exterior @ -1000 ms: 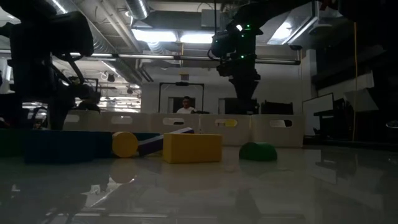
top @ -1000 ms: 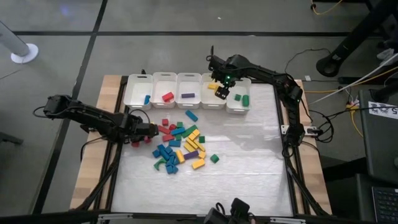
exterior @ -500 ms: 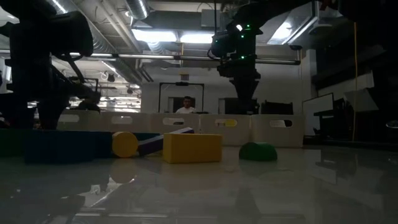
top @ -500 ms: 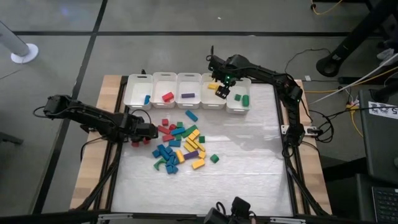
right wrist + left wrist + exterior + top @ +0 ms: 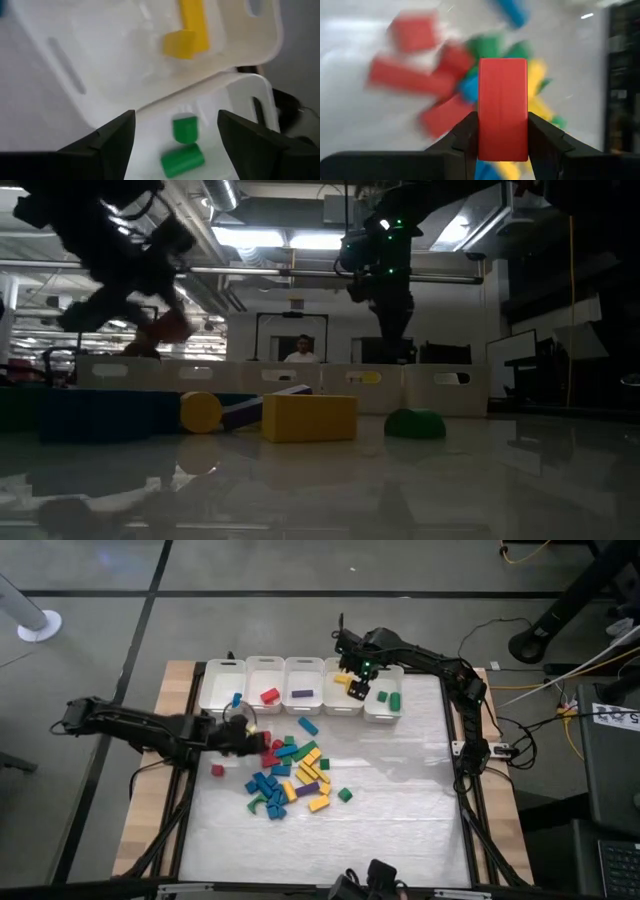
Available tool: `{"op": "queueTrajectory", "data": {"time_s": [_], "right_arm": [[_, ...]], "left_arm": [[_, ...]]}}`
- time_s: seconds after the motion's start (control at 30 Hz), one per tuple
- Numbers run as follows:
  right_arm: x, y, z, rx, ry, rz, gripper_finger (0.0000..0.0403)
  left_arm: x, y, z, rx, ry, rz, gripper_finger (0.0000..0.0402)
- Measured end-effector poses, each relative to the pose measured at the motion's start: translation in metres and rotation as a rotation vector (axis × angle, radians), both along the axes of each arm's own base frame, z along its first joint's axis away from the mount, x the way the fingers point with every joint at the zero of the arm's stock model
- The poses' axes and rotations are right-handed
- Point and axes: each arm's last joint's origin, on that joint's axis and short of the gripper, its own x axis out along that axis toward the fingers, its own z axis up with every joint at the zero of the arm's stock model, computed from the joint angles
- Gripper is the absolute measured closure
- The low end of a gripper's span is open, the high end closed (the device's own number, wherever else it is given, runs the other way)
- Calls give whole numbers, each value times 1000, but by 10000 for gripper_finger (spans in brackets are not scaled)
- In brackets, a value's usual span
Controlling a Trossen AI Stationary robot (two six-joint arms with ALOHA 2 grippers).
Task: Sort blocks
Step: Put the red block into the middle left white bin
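A pile of small red, blue, green, yellow and purple blocks (image 5: pixel 290 775) lies mid-table. My left gripper (image 5: pixel 243 737) hangs above the pile's left edge, shut on a red block (image 5: pixel 502 107). One more red block (image 5: pixel 217 770) lies alone on the table, left of the pile. My right gripper (image 5: pixel 358 690) stands open above the far bins, over the wall between the bin with yellow blocks (image 5: pixel 187 35) and the bin with green blocks (image 5: pixel 182 145). Nothing is between its fingers. My left gripper pinches the red block by its two long opposite sides (image 5: pixel 482 135) between its two fingers. The fingers slant down from the table's left. The block juts out past the fingertips (image 5: pixel 467 130) and is lifted clear of the pile and the table.
Five white bins (image 5: pixel 222 680) stand in a row along the table's far edge, holding a blue (image 5: pixel 236 699), a red (image 5: pixel 270 695), a purple (image 5: pixel 302 694), yellow and green blocks. The right half of the white table (image 5: pixel 410 800) lies bare. A person (image 5: pixel 299 348) sits in the room beyond.
My left gripper has risen from table height at the pile's left edge, carrying the red block up with it. It has tipped up from a steep downward pitch and shifted a little toward the far edge and the pile.
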Motion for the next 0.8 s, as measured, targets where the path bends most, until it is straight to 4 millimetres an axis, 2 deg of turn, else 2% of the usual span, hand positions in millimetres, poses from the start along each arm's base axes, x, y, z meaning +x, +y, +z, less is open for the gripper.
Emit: {"op": "queueTrajectory", "data": {"time_s": [0.2,0.43,0.63,0.8], "right_arm": [[4,11,1,-26,29,32,123],[4,38,18,-81,53,30,123],[10,77,37,-85,-3,78,123],[25,115,38,-80,-53,152,123]], "left_arm": [[-2,27,16,255,-73,42,284],[-10,68,15,431,49,132,282],[-10,99,16,612,122,145,281],[-5,114,17,800,193,64,264]]}}
